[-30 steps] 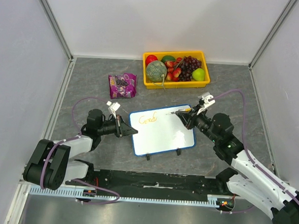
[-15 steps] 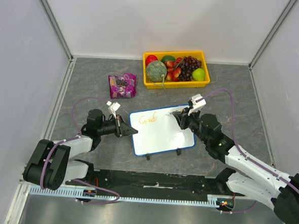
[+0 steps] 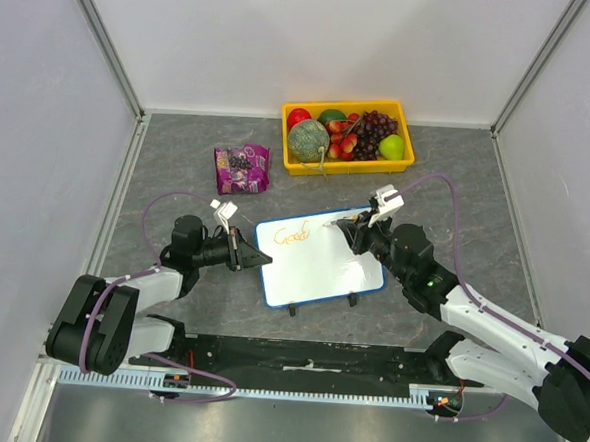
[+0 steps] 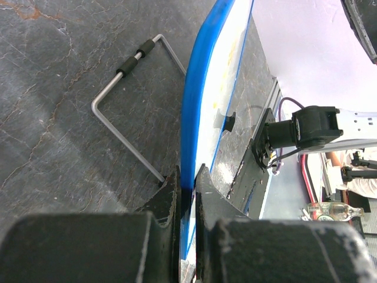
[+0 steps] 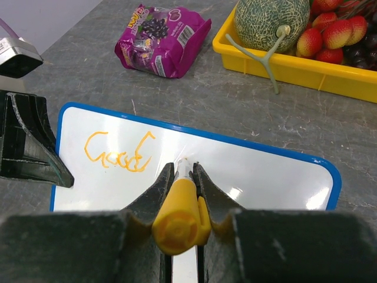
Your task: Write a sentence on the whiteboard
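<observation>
Whiteboard [image 3: 322, 268]: centre of the top view, propped on the grey surface [image 3: 169, 153], below the yellow tray [image 3: 346, 169].

Left claw [image 4: 187, 180] is closed on the board's blue rim at its left edge. Right claw [image 5: 184, 172] is closed on an orange marker [image 5: 179, 219]. Whether the tip touches the board cannot be told.

Of the sentence [image 5: 119, 154], only "Good" is written, at the board's upper left.

Handling (judged): the board is taken as stiff, light and glossy, liable to slide or tip under pen pressure. The rim is the best hold.

Views: the left wrist view shows the rim pinched edge-on and a bent wire leg [image 4: 126, 118] behind the board, barely seen from above. The writing is read only in the right wrist and top views.
</observation>
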`<action>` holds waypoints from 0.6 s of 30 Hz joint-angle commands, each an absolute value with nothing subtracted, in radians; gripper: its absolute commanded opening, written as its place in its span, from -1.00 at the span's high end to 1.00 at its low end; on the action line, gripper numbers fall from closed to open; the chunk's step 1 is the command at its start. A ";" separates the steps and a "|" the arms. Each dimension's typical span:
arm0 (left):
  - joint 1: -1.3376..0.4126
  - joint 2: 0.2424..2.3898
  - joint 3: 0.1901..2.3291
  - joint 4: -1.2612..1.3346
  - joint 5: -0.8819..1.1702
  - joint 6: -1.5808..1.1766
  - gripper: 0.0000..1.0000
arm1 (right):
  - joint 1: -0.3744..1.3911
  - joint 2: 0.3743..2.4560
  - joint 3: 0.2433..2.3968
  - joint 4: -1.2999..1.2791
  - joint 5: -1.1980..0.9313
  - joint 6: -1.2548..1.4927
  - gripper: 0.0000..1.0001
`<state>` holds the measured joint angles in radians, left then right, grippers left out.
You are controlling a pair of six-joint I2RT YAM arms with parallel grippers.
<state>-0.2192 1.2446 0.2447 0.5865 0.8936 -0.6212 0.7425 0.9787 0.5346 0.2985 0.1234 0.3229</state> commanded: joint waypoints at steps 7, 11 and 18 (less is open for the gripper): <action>-0.207 1.267 0.236 0.517 0.718 -0.581 0.96 | 0.746 0.983 0.511 0.284 0.156 0.334 1.00; -0.207 1.266 0.236 0.517 0.718 -0.581 0.96 | 0.744 0.960 0.508 0.247 0.208 0.331 1.00; -0.207 1.267 0.236 0.517 0.718 -0.581 0.96 | 0.744 0.939 0.509 0.210 0.261 0.324 1.00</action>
